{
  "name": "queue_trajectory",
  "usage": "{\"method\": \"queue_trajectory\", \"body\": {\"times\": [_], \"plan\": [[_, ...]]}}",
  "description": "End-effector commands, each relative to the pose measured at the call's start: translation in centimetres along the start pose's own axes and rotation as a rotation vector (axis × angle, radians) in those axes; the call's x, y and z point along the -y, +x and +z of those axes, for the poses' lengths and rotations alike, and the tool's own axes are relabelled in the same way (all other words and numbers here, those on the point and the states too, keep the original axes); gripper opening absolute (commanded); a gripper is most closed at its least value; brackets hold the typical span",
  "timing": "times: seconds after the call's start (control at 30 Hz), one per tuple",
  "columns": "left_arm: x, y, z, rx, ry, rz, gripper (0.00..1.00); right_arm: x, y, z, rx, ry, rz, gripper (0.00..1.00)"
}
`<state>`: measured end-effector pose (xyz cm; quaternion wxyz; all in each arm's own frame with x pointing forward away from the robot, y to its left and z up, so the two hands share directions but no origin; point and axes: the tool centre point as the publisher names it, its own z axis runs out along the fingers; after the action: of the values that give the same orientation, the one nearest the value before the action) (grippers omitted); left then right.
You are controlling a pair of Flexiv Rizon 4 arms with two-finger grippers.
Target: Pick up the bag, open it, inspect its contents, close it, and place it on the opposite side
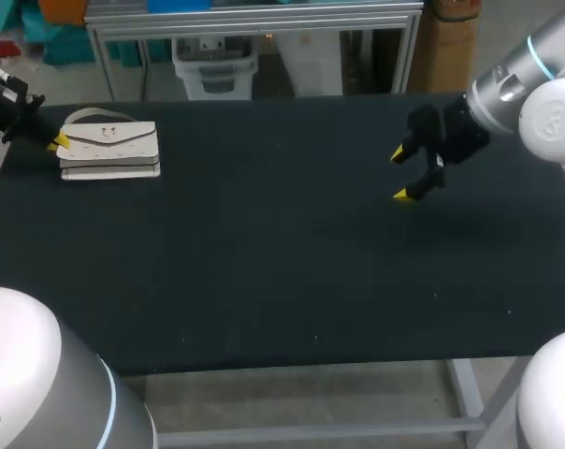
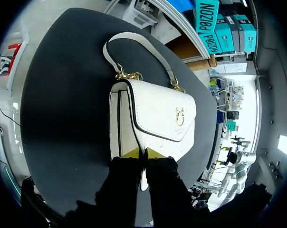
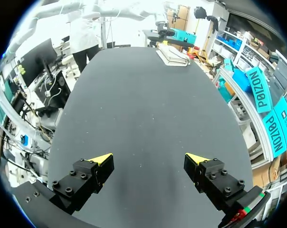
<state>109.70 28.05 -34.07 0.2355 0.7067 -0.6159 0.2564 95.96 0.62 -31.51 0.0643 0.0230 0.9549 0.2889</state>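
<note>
A white handbag (image 1: 109,148) with a gold clasp and a strap lies flat at the far left of the black table (image 1: 282,271). My left gripper (image 1: 58,142) is at the bag's left end. In the left wrist view its fingers (image 2: 141,153) stand close together on a thin edge of the bag (image 2: 157,114), at the end away from the strap (image 2: 134,40). My right gripper (image 1: 401,174) hovers over the right half of the table, open and holding nothing. In the right wrist view its gripper (image 3: 148,159) is spread wide, and the bag (image 3: 172,56) lies far ahead of it.
The table's near edge (image 1: 292,367) runs along the front. The bag lies close to the table's left and far edges.
</note>
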Motion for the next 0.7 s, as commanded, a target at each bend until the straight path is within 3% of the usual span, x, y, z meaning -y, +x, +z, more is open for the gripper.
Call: {"method": "queue_trajectory", "body": {"times": [0.03, 0.27, 0.4, 0.7], "plan": [[-1.0, 1.7, 0.6, 0.005, -0.002, 0.007, 0.0, 0.0, 0.0, 0.0, 0.0, -0.001, 0.0, 1.0], [-3.6, 4.3, 2.5, -0.021, 0.04, 0.012, 0.0, 0.0, 0.0, 0.0, 0.0, -0.001, 0.0, 1.0], [-5.0, 5.7, 3.5, -0.09, 0.065, 0.011, 0.0, 0.0, 0.0, 0.0, 0.0, -0.001, 0.0, 1.0], [-6.9, 10.0, 4.5, -0.165, 0.093, 0.04, 0.0, 0.0, 0.0, 0.0, 0.0, -0.001, 0.0, 1.0]]}}
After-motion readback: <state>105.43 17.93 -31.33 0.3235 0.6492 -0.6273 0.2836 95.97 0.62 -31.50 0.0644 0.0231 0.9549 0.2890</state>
